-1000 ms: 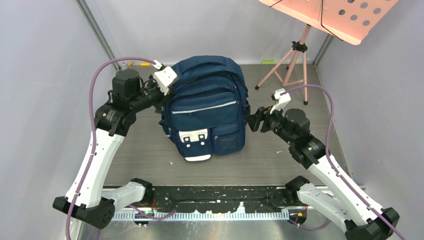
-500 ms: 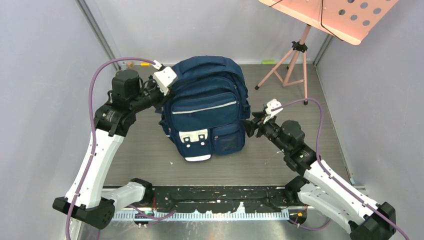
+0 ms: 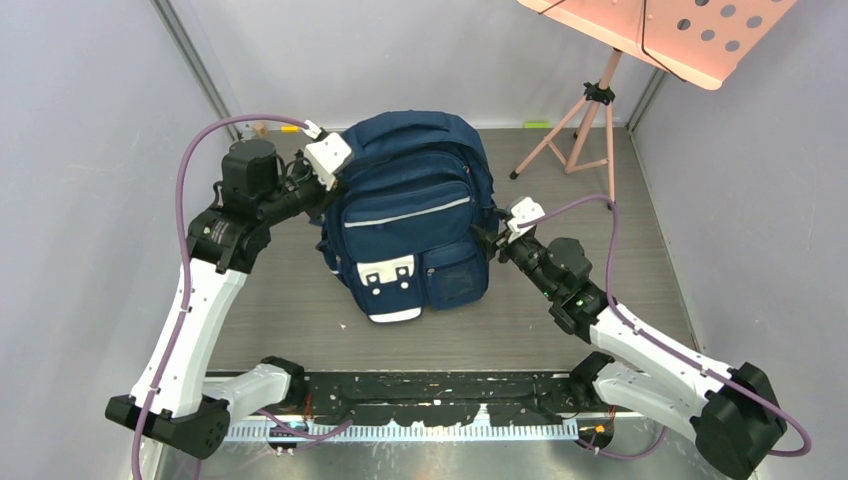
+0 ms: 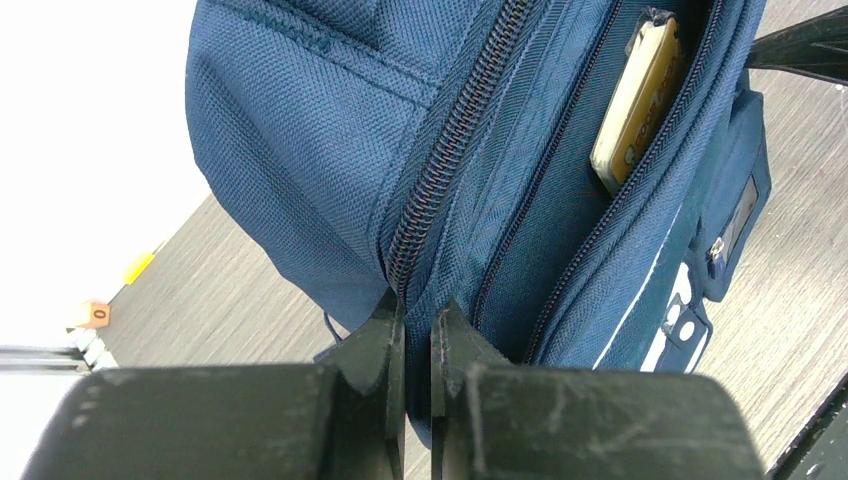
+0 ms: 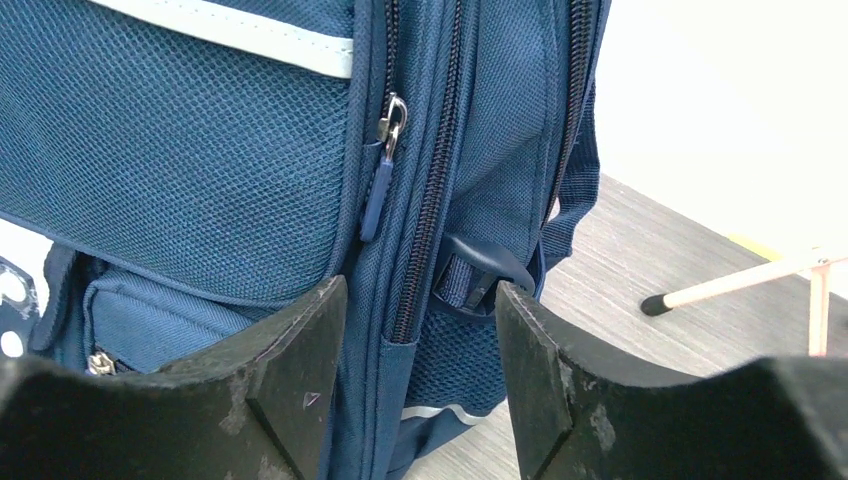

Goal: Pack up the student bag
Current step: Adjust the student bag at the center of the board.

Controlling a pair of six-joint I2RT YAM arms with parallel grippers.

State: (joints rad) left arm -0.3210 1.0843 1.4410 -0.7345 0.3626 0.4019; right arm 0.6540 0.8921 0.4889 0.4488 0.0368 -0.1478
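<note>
The student bag [image 3: 410,220] stood upright mid-tabletop [image 3: 290,300], its front pockets w/ white patches facing the arm bases. One upper compartment was unzipped, and a flat yellowish item [image 4: 635,100] sat on edge inside it, top edge showing.

L tool [image 4: 417,320] was at the bag's left side, fingers pressed together right at the lower end of a zip track. We couldn't tell if a pull or fabric was caught btwn them.

R tool [image 5: 420,300] was at the bag's right side, fingers spread wide, w/ a closed zip track running down btwn them. We couldn't tell if they touched the fabric. Above the finger on that view's left hung a metal zip pull [image 5: 385,150] w/ a blue tab. A black strap buckle [image 5: 480,270] showed beside the other finger.

At the far right of the tabletop, a pink music stand [image 3: 598,95] stood on tripod legs, apart from bag and arms. Purple cables [image 3: 183,215] looped along both arms.
</note>
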